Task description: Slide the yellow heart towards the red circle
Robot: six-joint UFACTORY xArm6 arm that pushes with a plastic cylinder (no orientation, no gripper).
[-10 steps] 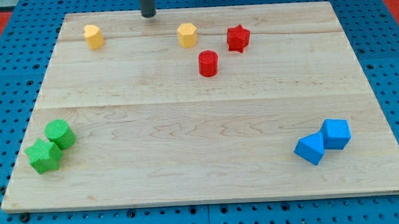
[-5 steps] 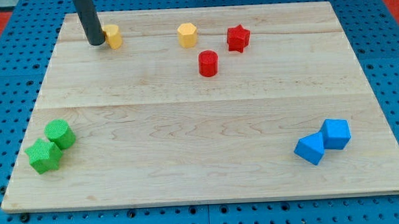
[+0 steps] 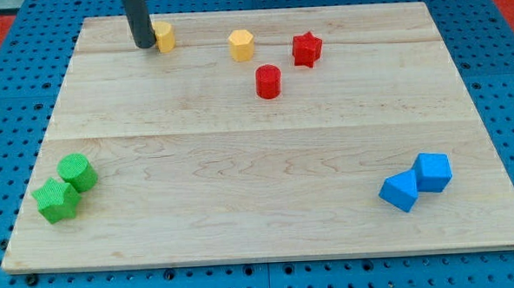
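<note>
Two blocks, a yellow hexagon and red star, flank the red circle; my tip, a jawless end effector, touches the yellow heart's left side.

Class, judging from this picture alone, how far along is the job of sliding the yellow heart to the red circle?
Done: my tip sits against the view's-left side of the yellow heart, near the board's top. In hand: a push towards the view's right. Left: most of the way, since the red circle lies well off to the right and lower, with another yellow block between.

The rod, cut off at the view's top, hides the yellow block's left side.
</note>
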